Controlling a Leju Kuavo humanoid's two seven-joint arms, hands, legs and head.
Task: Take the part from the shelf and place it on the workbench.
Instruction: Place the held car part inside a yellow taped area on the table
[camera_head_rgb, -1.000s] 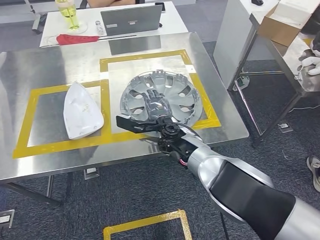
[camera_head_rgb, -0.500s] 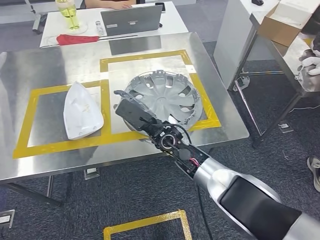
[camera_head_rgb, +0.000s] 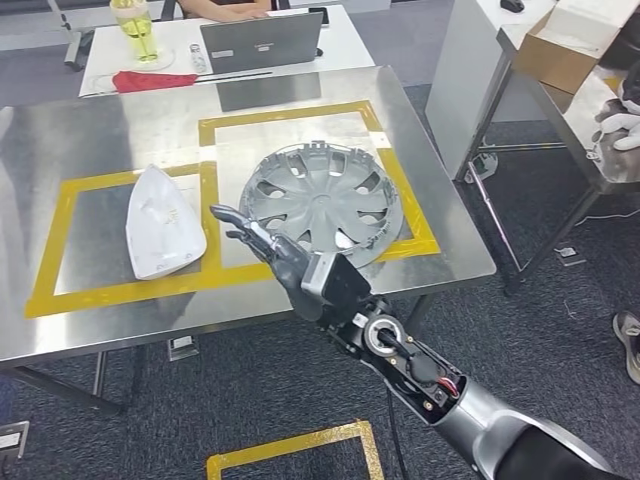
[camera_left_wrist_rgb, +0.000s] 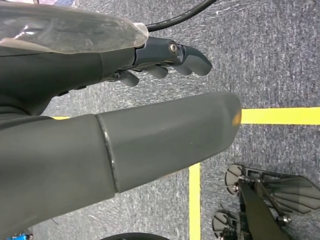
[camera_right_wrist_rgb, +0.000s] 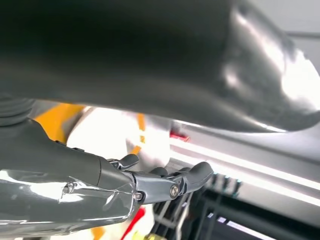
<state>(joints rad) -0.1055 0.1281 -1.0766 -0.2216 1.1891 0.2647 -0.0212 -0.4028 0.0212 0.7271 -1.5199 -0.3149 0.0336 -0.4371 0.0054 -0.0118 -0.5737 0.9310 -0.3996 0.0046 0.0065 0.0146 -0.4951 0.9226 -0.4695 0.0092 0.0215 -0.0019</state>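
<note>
A silver hubcap (camera_head_rgb: 328, 200) lies flat on the steel workbench (camera_head_rgb: 113, 125), inside the right-hand yellow tape square. My right hand (camera_head_rgb: 260, 245) hovers at the hubcap's near left rim, fingers spread, holding nothing. In the right wrist view that hand's dark fingers (camera_right_wrist_rgb: 170, 182) stretch out with nothing in them, and a blurred white part (camera_right_wrist_rgb: 113, 130) lies beyond. My left hand (camera_left_wrist_rgb: 162, 135) hangs over grey carpet, fingers (camera_left_wrist_rgb: 181, 55) straight and apart from the thumb, nothing held.
A white moulded part (camera_head_rgb: 161, 222) lies in the left tape rectangle. Behind the bench, a white table carries a laptop (camera_head_rgb: 260, 42), a red cloth (camera_head_rgb: 147, 78) and a yellow-green cup (camera_head_rgb: 136, 25). At the right stands a table with a cardboard box (camera_head_rgb: 562, 45) and a person's gloved hand (camera_head_rgb: 623, 125).
My right hand has come off the middle of the hubcap and drawn back and left to its near rim, the forearm turning. The hubcap stays on the bench.
</note>
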